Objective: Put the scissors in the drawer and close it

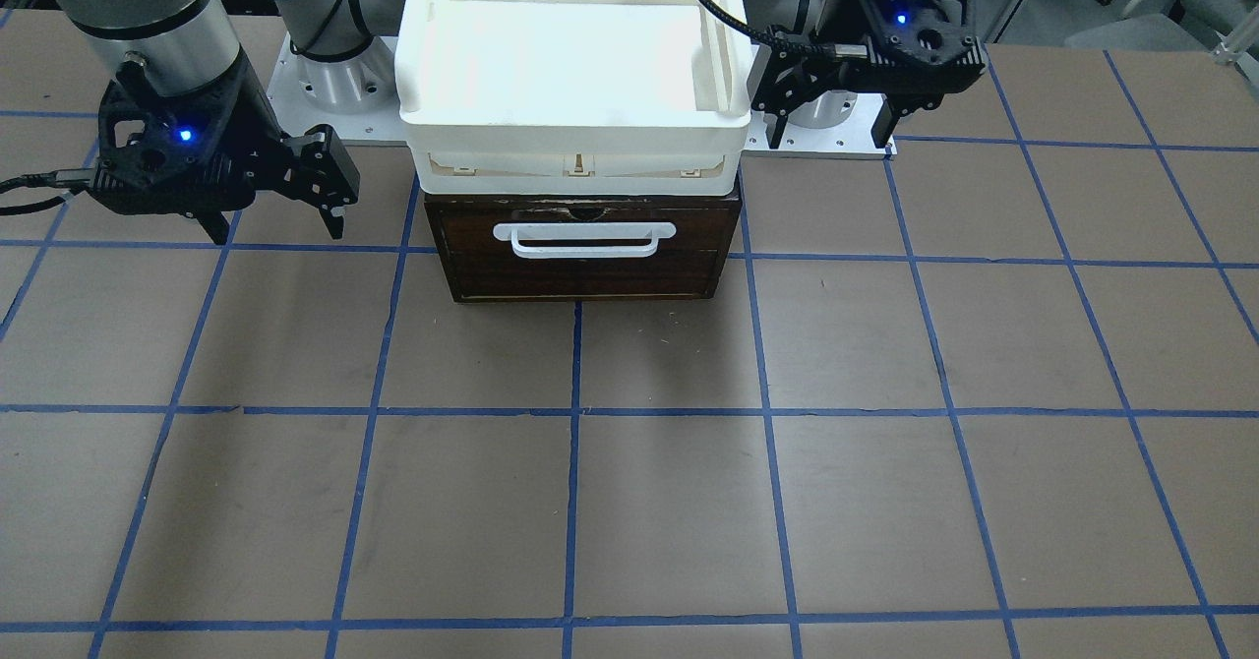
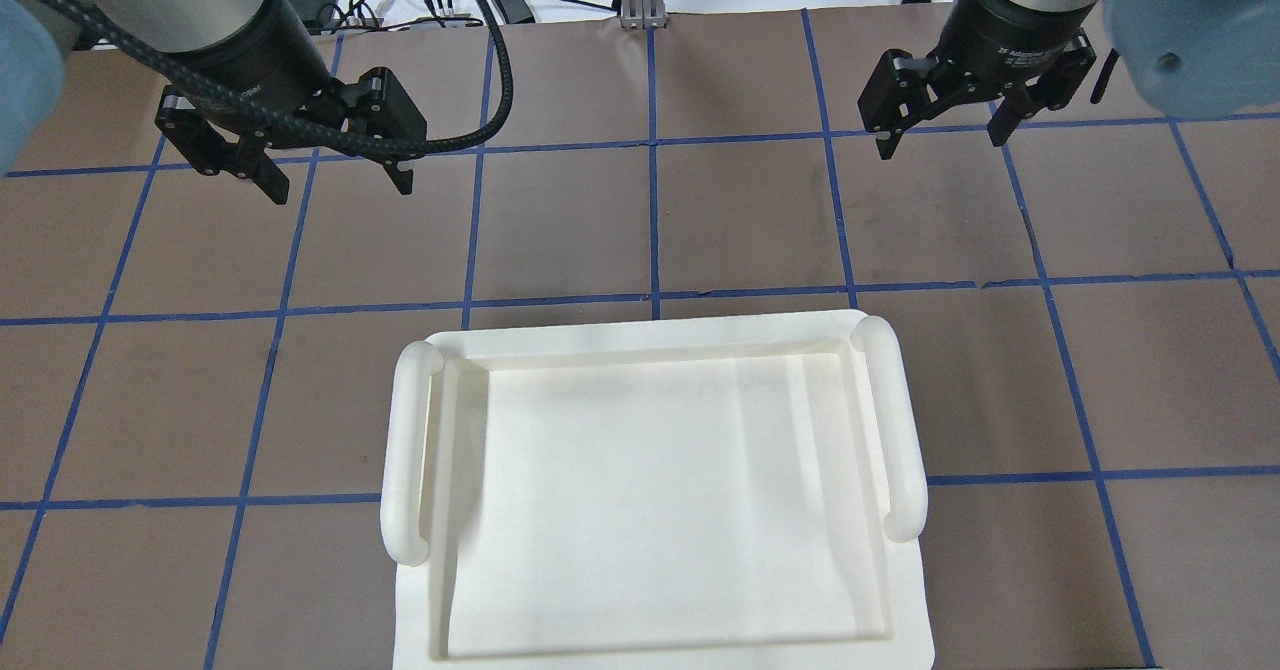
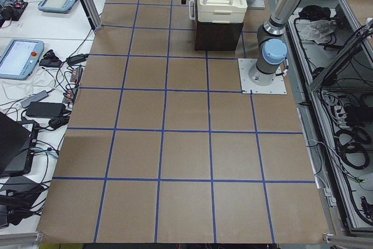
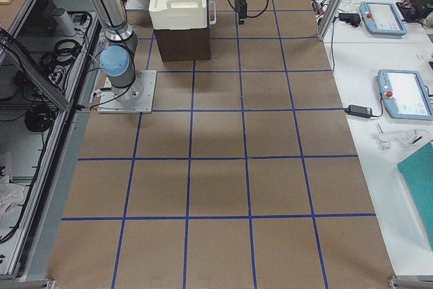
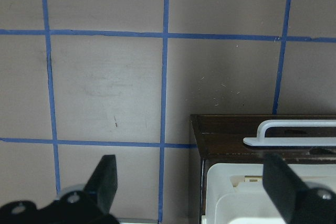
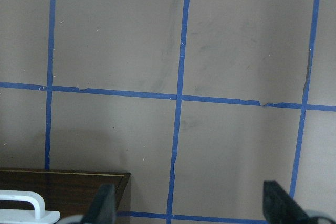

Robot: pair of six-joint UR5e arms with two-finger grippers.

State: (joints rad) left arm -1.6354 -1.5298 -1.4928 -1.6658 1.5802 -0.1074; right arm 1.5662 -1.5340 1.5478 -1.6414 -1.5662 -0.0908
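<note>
The drawer (image 1: 585,275) has a dark brown front and a white bar handle (image 1: 585,241), and it stands shut under a white plastic bin (image 1: 575,59). No scissors show in any view. My left gripper (image 2: 340,182) is open and empty, hovering beside the drawer unit on the robot's left; it also shows in the front view (image 1: 831,138). My right gripper (image 2: 940,140) is open and empty on the other side, and also shows in the front view (image 1: 277,229). The left wrist view shows the drawer front (image 5: 231,135) and handle (image 5: 294,132) below its open fingers (image 5: 105,177).
The white bin (image 2: 650,490) sits on top of the wooden cabinet (image 3: 218,33) between the two arm bases (image 1: 334,79). The brown table (image 1: 629,462) with its blue tape grid stretches out in front. Operator tablets and cables lie beyond the table's far edge (image 4: 399,93).
</note>
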